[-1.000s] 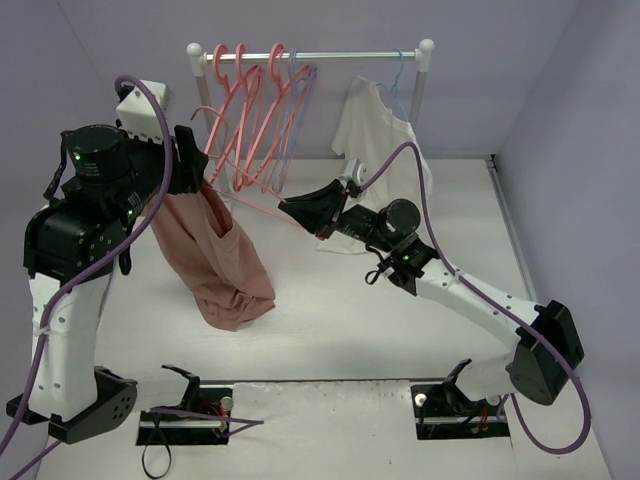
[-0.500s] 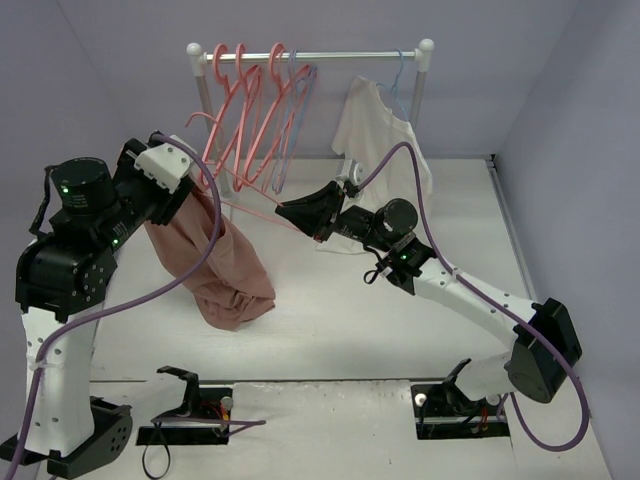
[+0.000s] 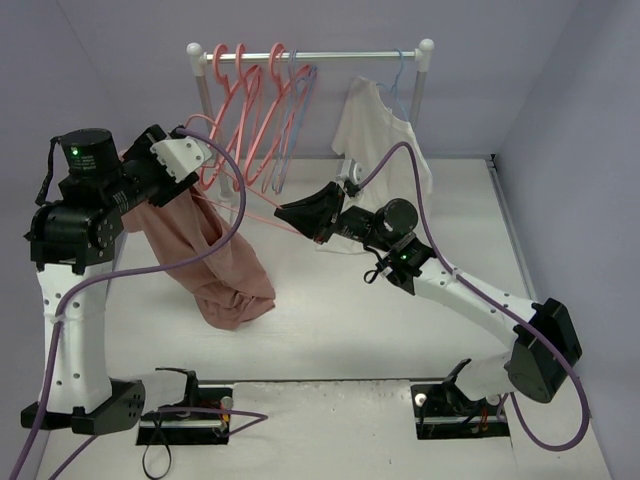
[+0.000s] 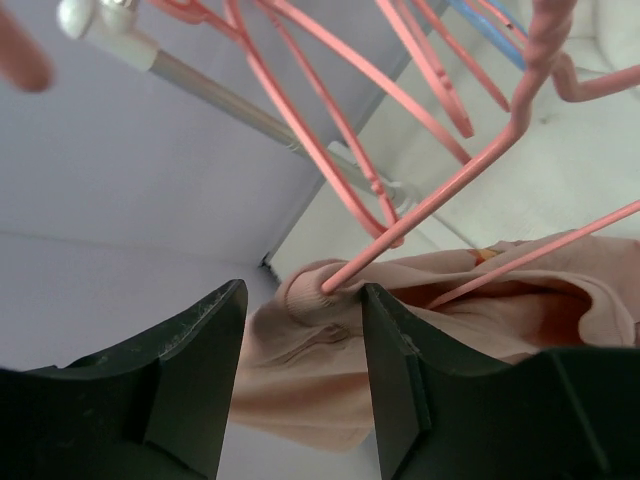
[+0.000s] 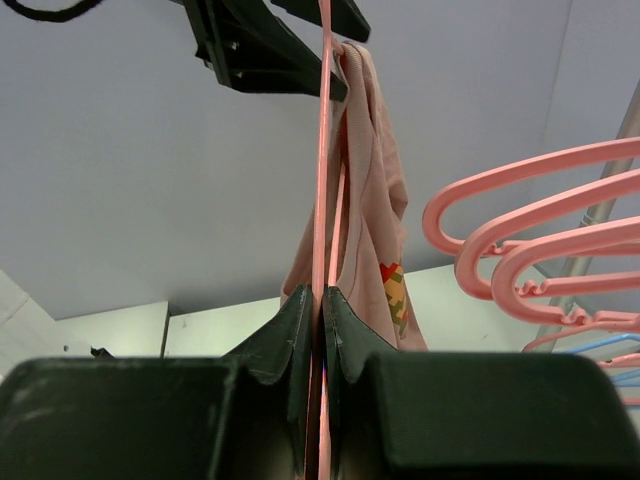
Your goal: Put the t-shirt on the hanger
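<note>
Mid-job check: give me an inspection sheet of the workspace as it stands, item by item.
Surface: white table; the t-shirt's lower end is bunched on it.
Job's things: t-shirt hangs near the left arm; the hanger has one arm tip inside its fabric.
Clutter: spare hangers and a white shirt, all on the rail.
Grippers: left gripper fingers apart, either side of the shirt's bunched top; right gripper shut on the hanger's wire.
Cables: purple cables on both arms; the left one loops in front of the t-shirt.
Surroundings: plain walls; nothing else seen.
</note>
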`<state>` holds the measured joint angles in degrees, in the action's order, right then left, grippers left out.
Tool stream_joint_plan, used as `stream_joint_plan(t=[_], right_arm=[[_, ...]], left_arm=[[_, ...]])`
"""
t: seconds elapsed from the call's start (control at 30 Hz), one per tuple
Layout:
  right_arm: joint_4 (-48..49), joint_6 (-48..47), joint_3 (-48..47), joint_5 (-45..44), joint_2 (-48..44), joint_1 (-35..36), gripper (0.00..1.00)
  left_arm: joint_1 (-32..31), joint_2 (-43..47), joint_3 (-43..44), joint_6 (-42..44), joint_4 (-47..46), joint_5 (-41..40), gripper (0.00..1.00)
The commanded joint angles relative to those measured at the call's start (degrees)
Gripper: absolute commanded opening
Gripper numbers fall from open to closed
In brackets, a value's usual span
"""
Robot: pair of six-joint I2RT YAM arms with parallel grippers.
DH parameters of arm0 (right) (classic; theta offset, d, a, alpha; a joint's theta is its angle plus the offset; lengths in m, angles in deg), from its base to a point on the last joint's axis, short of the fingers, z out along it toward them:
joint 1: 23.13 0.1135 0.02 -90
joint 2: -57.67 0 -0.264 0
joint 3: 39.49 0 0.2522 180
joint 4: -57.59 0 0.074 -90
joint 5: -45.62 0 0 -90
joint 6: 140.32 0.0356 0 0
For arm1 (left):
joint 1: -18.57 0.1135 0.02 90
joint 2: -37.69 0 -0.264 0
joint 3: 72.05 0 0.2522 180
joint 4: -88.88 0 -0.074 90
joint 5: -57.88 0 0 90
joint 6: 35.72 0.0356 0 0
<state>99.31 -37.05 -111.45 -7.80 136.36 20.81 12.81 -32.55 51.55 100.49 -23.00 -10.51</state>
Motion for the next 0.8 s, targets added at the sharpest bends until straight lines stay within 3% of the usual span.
stream_joint_plan(t=[0.0,0.3,0.4,0.43,0.77], right_arm=[[8.99,0.02,-2.30,0.69,-3.67,0.27,0.00],[8.59,0.28,-2.51,0.95,-4.07,-0.23,0.00],[8.59,0.97,-2.56,0.95,-4.10,-1.13,0.00],[8.59,1.11,-2.54,1.01,-4.14,-1.42,0.00],[7.36,4.02,-1.84,2.38,-3.29,-5.16,0.00]], left_arm=[[2.36,-0.61,-0.21,1.88,-0.84,9.43,0.44],[4.17,-1.80,-3.75,1.28,-0.72,15.92,0.23],[4.17,-1.53,-4.91,0.75,-0.66,15.92,0.02],[4.17,-1.35,-5.17,0.53,-0.66,16.05,0.00],[4.09,3.52,-9.08,-2.43,-0.92,22.28,0.00]])
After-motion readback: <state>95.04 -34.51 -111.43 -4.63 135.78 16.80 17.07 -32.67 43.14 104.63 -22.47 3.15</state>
